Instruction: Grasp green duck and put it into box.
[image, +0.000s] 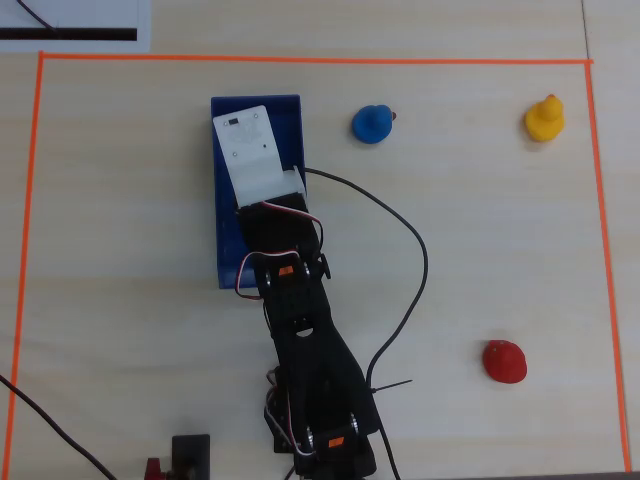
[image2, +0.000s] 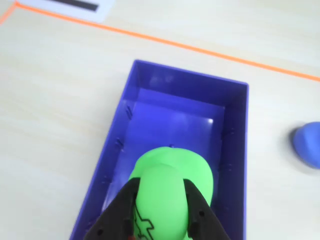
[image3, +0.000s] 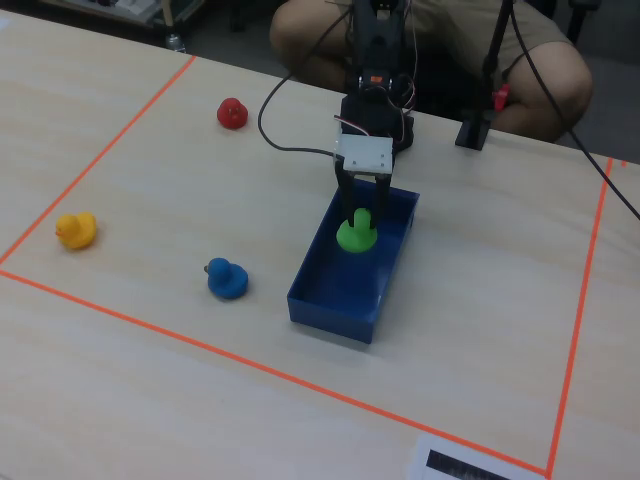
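Observation:
The green duck (image2: 172, 172) is pinched between my gripper (image2: 161, 189), whose black fingers (image2: 124, 206) press on both of its sides. In the fixed view the green duck (image3: 355, 234) sits low inside the dark blue box (image3: 335, 305), with the gripper (image3: 361, 214) reaching down from above and shut on its upper part. I cannot tell whether it touches the floor. The box (image2: 236, 150) fills the middle of the wrist view. In the overhead view the arm's white block (image: 252, 150) covers the duck and the gripper above the box (image: 218, 240).
A blue duck (image: 372, 124) lies right of the box, a yellow duck (image: 544, 119) at the far right and a red duck (image: 504, 361) at the lower right. Orange tape (image: 300, 59) frames the work area. A black cable (image: 412, 240) loops beside the arm.

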